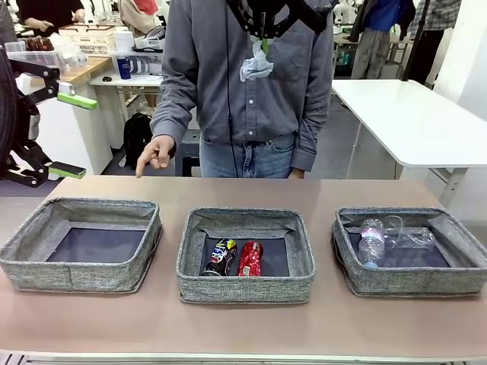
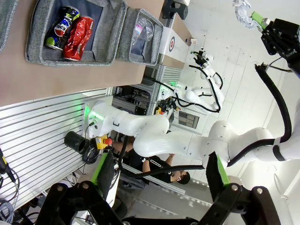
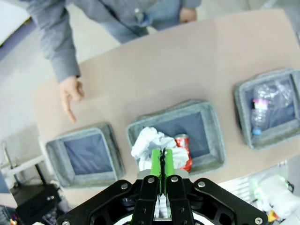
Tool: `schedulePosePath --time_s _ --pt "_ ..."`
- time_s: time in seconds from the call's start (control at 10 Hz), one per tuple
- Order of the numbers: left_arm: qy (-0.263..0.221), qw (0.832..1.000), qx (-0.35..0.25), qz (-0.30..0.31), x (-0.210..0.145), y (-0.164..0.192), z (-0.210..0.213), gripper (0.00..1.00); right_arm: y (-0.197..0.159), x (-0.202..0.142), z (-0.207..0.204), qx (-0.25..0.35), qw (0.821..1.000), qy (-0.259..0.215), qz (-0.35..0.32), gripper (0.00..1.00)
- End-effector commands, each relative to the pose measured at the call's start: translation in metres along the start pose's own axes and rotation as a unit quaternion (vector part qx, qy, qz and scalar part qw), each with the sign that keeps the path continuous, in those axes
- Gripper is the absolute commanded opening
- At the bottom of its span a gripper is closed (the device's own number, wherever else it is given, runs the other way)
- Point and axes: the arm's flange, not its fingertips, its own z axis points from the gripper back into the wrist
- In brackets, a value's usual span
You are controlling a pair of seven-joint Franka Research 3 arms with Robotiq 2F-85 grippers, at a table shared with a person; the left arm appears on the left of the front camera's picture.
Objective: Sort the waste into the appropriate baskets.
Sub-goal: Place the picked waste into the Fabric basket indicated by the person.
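High above the table's far side, my right gripper [image 1: 265, 46] [image 3: 161, 161] is shut on a crumpled white paper ball [image 1: 256, 67] [image 3: 149, 143]. Three grey baskets stand in a row. The left basket [image 1: 76, 277] holds nothing. In the middle basket [image 1: 243, 289] lie a dark multicoloured can [image 1: 221, 257] and a red can [image 1: 249, 258]. Clear plastic bottles [image 1: 396, 239] lie in the right basket [image 1: 415, 280]. My left gripper [image 1: 72, 135] [image 2: 159, 173] hangs open and holds nothing, over the table's near edge, well above it.
A person stands at the far side, one hand [image 1: 156, 154] pointing a finger down at the table behind the left basket. Bare tabletop [image 1: 243, 331] runs along the near edge in front of the baskets.
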Motion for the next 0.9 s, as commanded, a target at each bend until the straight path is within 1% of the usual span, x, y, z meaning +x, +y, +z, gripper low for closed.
schedulePosePath --time_s 0.0,0.5,0.6,0.7,0.8 --pt "0.002 1.000 -0.008 -0.010 -0.002 0.003 -0.003 1.00 -0.001 -0.004 0.002 0.003 1.000 -0.002 0.002 0.02" --pt "0.002 1.000 -0.008 -0.010 -0.002 0.003 -0.003 1.00 0.000 0.000 0.000 0.000 1.000 0.000 0.000 0.02" --pt "0.000 1.000 0.000 0.000 0.000 0.000 0.000 1.00 -0.004 -0.004 -0.007 0.002 1.000 0.001 0.014 0.02" --pt "0.017 1.000 -0.002 0.000 -0.004 0.003 0.005 1.00 -0.005 -0.010 -0.016 0.009 0.999 0.011 0.038 0.02" --pt "0.004 1.000 0.018 -0.007 -0.004 0.007 0.014 1.00 0.002 -0.015 -0.025 0.025 0.998 0.002 0.060 0.02"
